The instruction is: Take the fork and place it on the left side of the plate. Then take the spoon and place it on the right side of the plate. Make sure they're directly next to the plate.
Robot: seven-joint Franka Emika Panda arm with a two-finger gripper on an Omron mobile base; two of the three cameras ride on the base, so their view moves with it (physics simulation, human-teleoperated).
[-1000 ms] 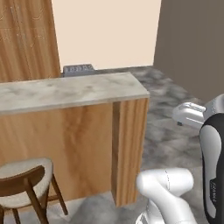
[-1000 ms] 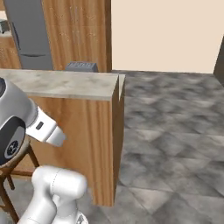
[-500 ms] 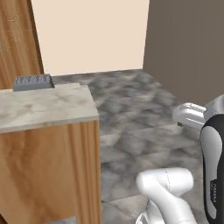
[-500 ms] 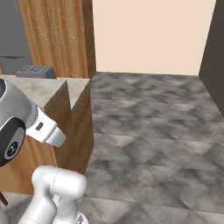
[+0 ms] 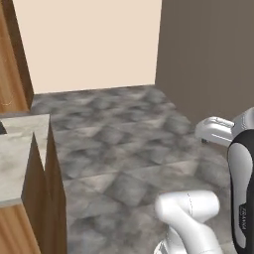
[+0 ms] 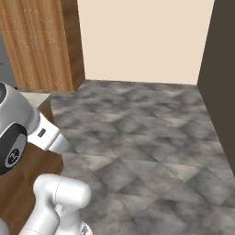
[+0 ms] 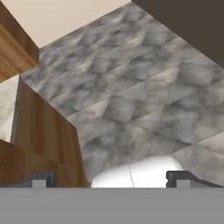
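Gripper (image 7: 111, 181) is hanging wide and empty over grey floor (image 6: 147, 137); counter (image 5: 20, 154) sitting leftward; search step, I'd say; finding the fork comes next.

– How's the light?
– Even and soft, with no visible source. The cream wall (image 6: 142, 41) is bright, the brown wall (image 5: 208, 59) dim.
– Shadows, glare?
– No hard shadows, no glare.
– Sharpness?
– The grey stone floor (image 7: 144, 92) looks slightly blurry; edges lack distortion.
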